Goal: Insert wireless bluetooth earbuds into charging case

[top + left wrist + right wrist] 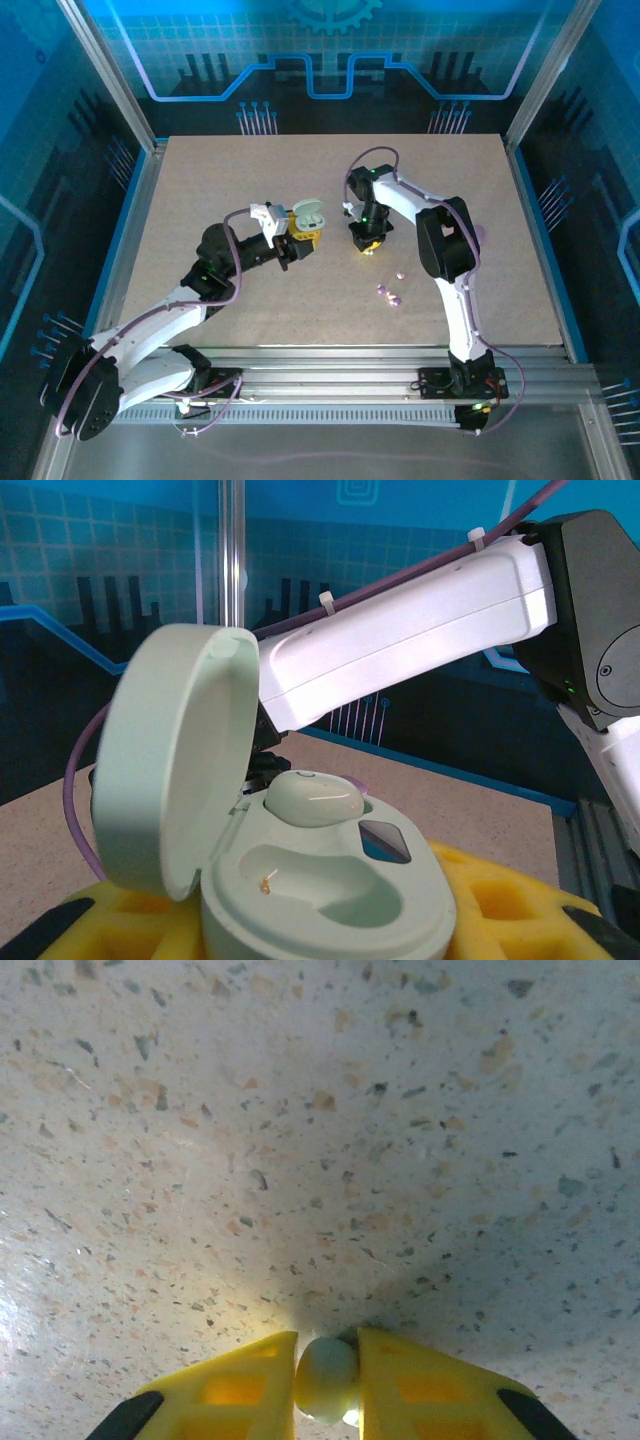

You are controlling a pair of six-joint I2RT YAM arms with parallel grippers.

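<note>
One earbud inside the case

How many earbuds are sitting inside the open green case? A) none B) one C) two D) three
B: in the left wrist view the open case has one pale earbud seated in its far slot, while the near slot lies empty.

Overhead: table evenly lit, blue cast from the walls, soft shadows beside the arms. Right wrist: warm glow low centre above the yellow fingers, dark shadow lower right, speckle bowed toward edges. Left wrist: charging case sharp, backdrop soft.
</note>
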